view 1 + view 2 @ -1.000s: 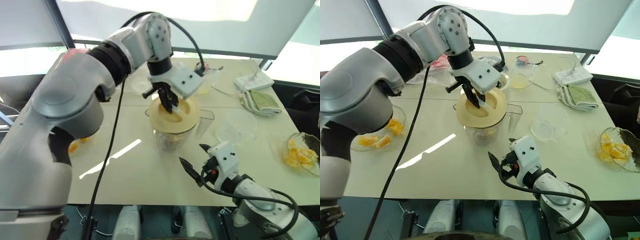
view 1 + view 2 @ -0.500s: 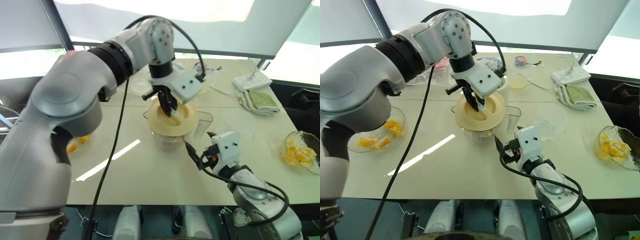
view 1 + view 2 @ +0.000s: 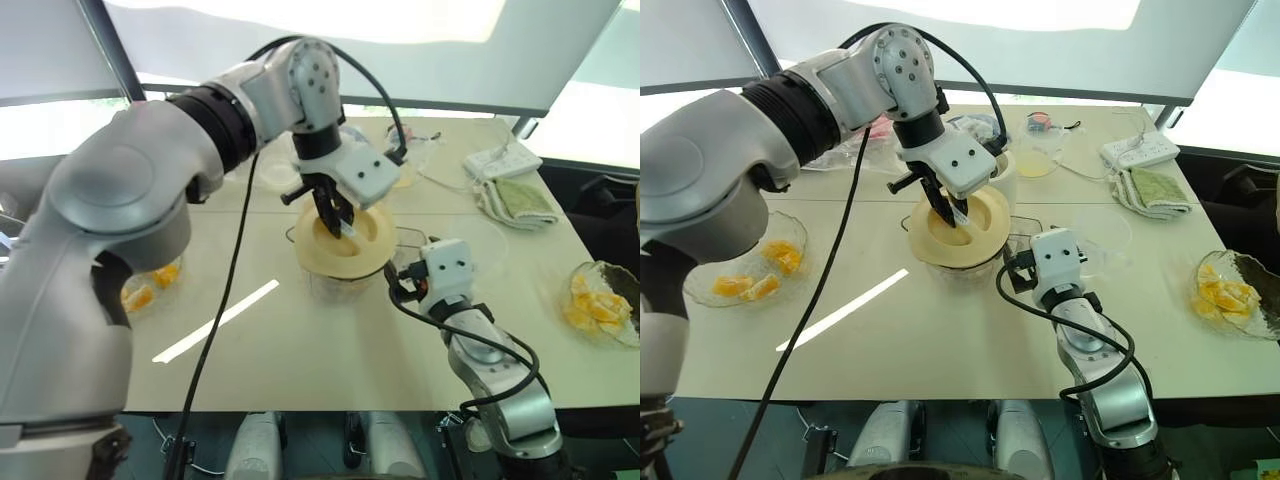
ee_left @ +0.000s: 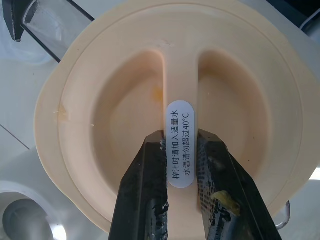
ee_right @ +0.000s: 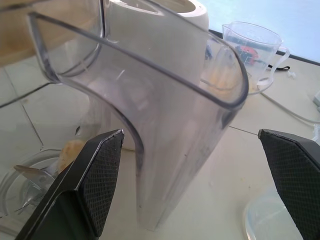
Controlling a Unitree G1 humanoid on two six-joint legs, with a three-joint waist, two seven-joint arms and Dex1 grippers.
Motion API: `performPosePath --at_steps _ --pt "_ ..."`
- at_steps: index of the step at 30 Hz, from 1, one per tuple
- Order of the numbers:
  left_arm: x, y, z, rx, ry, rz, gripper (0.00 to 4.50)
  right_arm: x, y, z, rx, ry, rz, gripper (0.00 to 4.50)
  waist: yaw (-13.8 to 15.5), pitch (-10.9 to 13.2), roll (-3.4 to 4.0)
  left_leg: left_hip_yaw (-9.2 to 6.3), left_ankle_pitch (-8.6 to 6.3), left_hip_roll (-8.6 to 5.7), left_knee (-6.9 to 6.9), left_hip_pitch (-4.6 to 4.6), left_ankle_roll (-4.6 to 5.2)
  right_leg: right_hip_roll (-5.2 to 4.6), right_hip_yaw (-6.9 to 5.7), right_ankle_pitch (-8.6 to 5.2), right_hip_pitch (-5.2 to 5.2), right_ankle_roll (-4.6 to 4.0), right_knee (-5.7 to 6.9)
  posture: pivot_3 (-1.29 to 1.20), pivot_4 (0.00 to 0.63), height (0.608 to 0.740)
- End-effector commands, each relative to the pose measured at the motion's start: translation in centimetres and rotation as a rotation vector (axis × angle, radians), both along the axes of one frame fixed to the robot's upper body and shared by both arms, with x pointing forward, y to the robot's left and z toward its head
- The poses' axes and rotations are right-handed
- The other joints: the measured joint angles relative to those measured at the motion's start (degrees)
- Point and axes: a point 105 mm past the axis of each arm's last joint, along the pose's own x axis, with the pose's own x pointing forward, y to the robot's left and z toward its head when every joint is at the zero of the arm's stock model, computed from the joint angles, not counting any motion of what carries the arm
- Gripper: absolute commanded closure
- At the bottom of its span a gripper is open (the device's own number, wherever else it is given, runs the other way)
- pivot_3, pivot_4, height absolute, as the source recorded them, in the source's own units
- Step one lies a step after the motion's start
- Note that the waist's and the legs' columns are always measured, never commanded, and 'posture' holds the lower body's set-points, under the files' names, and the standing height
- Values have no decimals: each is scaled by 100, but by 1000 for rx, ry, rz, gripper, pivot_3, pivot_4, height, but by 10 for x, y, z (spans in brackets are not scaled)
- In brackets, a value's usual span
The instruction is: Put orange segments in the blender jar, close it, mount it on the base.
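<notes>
Over the middle of the table, the left gripper points down and pinches the ridge on top of the pale yellow lid. From its wrist you can see both black fingers squeezing that ridge, one on each side. The lid sits on top of the jar. I cannot tell if it is pushed all the way down.

Just beside the jar, the right gripper has its fingers spread wide. It holds nothing. The jar's clear handle stands between the two fingers, but they do not touch it.

Inside the jar, near the blades at the bottom, a bit of orange fruit shows. More orange segments lie in a glass dish off to the robot's left, and more in another dish far to its right. The white base stands right behind the jar.

I think the fruit step is done and the closing step is on now. Next, the lid needs to be pressed snug. The right gripper should close on the handle, so the jar stays put and can be lifted onto the base after that.
</notes>
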Motion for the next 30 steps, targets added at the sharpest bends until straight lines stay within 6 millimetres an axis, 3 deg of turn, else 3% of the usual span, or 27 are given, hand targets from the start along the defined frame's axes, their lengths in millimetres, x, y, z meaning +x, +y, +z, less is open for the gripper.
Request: performPosePath --at_steps 1,2,7,10,20,26,30 --pt "4 14 -34 158 14 -15 4267 -2 -1 13 12 -61 -3 535 6 -18 9 0 0 -1 0 3 0 0 0 0 4 0 0 0 150 740" --pt "5 15 -36 164 12 -11 4267 -3 -1 13 10 -60 -6 866 11 -36 18 0 0 -1 0 6 0 0 0 0 8 0 -2 0 150 740" --pt "7 19 -41 180 14 -4 4267 -5 -2 13 10 -60 -19 3401 15 -66 58 -3 -2 -1 0 38 3 -2 1 -19 39 12 -5 0 150 740" --pt "6 23 -48 178 32 -4 4267 -8 1 14 22 -61 -23 3494 57 -72 67 -4 -3 -3 -3 75 5 -6 2 -23 72 16 -7 0 150 740" --pt "-11 27 -58 105 196 96 4267 -4 6 11 35 -51 -36 3494 -62 -75 71 -2 -18 -4 -9 77 31 -4 9 -40 72 15 -5 0 150 740" --pt "8 32 -73 170 140 249 4267 -2 3 10 38 -48 -44 3494 -64 -110 76 -4 -28 -11 -10 77 47 -6 9 -46 77 17 -8 0 150 740" --pt "15 34 -76 194 80 258 4267 -3 4 9 41 -40 -34 3494 -72 -171 106 -14 -29 -32 -10 81 50 -15 23 -56 88 31 -13 0 150 740"
